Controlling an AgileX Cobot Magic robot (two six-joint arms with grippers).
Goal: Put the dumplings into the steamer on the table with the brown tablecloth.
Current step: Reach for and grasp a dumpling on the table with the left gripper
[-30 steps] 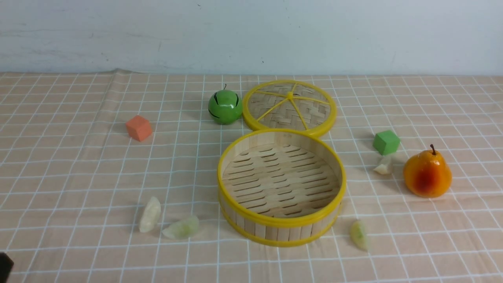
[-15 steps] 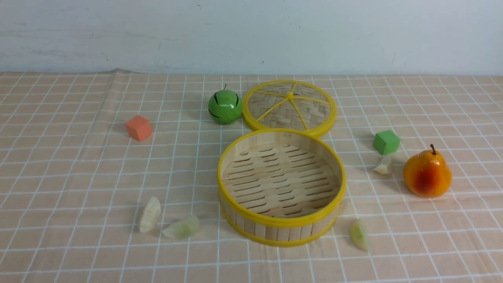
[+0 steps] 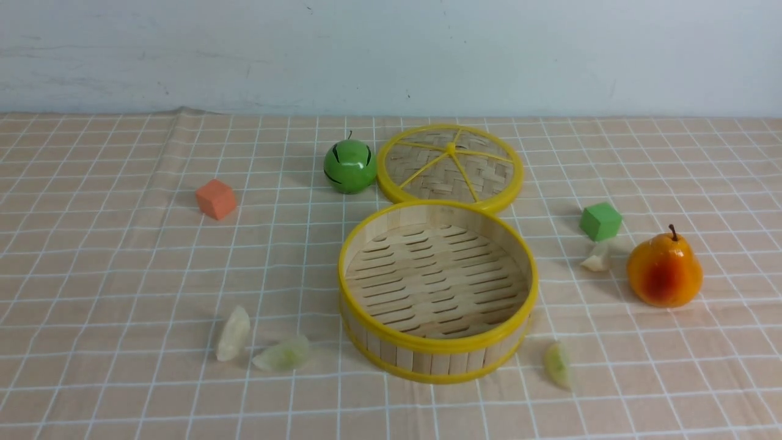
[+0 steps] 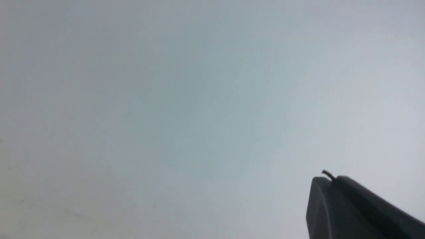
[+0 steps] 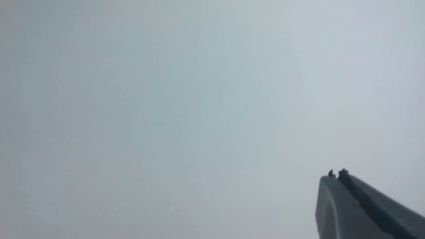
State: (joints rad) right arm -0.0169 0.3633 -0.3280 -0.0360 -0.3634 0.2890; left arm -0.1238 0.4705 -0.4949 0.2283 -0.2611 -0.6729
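Reading dumplings as slick, soft, light: pinch across fat middle; my left gripper and right gripper closed, empty.

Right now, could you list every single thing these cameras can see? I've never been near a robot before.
Round bamboo steamer basket: one, tan with yellow rims, centre of the cloth, empty.
Flat woven bamboo lid: one, tan with yellow spokes, just behind the steamer.
Small glossy crescent dumplings: four, whitish to pale green; two front-left of the steamer, one front-right, one beside the green cube.
Green round fruit: one, left of the lid.
Orange cube: one, left side.
Green cube: one, right side.
Orange-red pear: one, far right.
Checked light brown tablecloth: one, covering the table.
Left gripper: one, dark grey, shut, empty, facing a blank pale surface.
Right gripper: one, dark grey, shut, empty, likewise.
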